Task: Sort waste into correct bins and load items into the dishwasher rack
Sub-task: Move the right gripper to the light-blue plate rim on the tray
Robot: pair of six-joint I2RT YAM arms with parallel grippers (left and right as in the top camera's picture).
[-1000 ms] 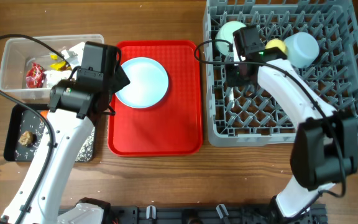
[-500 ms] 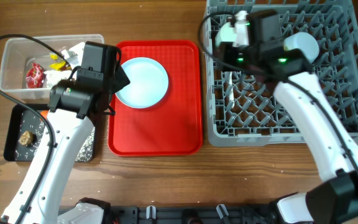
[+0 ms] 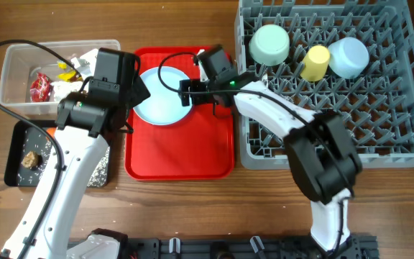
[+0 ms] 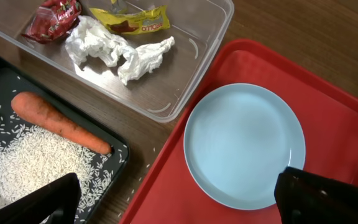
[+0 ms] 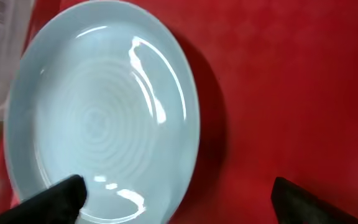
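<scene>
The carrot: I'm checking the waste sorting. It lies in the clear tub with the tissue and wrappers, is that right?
No. The carrot lies in the black tray, beside the rice, not in the clear tub. The tissue and wrappers are in that tub, as the left wrist view shows.

From where I sit this looks like a robotics test bench staged as a dish-clearing station: a plain wooden table (image 3: 192, 208) holds a grey dishwasher rack (image 3: 408, 108), a red serving tray (image 3: 178, 158), a clear tub (image 3: 13, 79) and a black tray (image 3: 16, 155). The left arm (image 3: 70, 173) and right arm (image 3: 286, 122) (white links, black joints) rise from a black mounting rail (image 3: 214, 250) at the near edge.
</scene>
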